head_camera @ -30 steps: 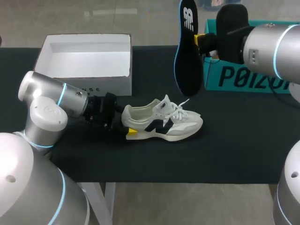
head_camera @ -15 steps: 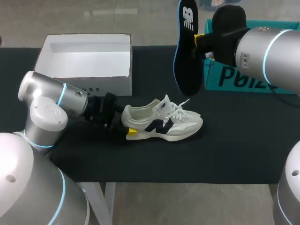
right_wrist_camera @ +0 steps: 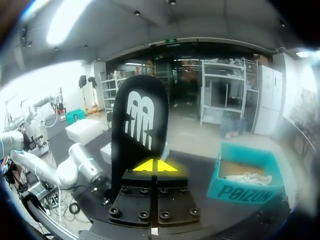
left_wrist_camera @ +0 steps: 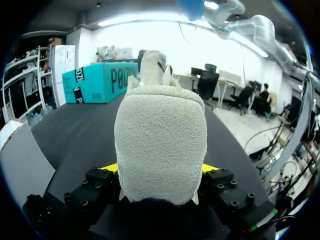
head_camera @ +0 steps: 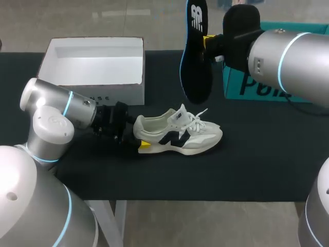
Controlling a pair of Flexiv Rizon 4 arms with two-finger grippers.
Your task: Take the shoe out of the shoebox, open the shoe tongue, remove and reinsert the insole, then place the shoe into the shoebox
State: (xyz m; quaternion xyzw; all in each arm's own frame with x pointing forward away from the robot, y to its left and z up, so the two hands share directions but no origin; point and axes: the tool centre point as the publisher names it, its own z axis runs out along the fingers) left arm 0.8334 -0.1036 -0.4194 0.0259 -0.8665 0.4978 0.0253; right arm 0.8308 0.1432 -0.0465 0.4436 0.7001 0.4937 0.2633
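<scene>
The right gripper (head_camera: 208, 43), clamped on the upright black insole (head_camera: 195, 62), holds it further left than 1 s ago, clear of the teal box (head_camera: 267, 87). The shoe (head_camera: 180, 135) stays on the table (head_camera: 257, 164) near the white shoebox (head_camera: 97, 95), with the left gripper (head_camera: 140, 136) pinching its heel.

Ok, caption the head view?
Left tool grips sneaker by heel; right tool holds black insole above the table.

Top edge clips insole (head_camera: 195, 62); teal box (head_camera: 236, 90) partly behind right arm (head_camera: 288, 56).
</scene>
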